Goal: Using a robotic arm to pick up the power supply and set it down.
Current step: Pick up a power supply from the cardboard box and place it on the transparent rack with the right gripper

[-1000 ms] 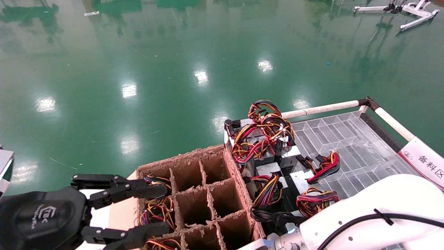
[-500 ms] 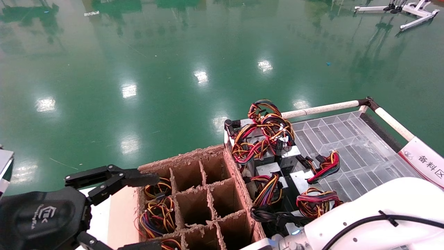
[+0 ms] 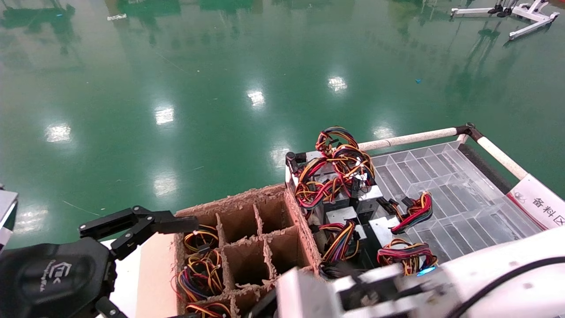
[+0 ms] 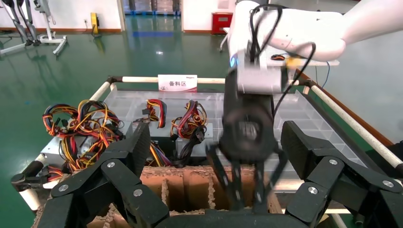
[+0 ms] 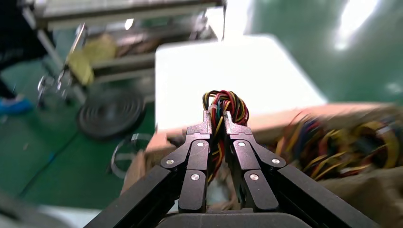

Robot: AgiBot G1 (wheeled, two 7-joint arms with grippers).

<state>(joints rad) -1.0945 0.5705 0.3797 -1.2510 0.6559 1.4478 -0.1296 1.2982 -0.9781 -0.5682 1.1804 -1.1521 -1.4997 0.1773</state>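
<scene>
My right gripper is shut on a bundle of red, orange, yellow and black wires that sticks out past its fingertips. The metal box of that power supply is hidden. In the left wrist view the right gripper hangs fingers-down over the front cells of the cardboard crate. Its silver wrist block shows at the bottom of the head view. My left gripper stands wide open and empty at the crate's left side, one finger reaching toward the crate. More power supplies with wire bundles sit on the rack.
The brown divider crate holds wires in its left cells; its middle cells look bare. A clear ribbed rack shelf with a white rail and a white label lies to the right. Green floor lies beyond.
The right arm's wrist has risen over the crate's front cells. The left gripper has opened wider, staying by the crate's left cells.
</scene>
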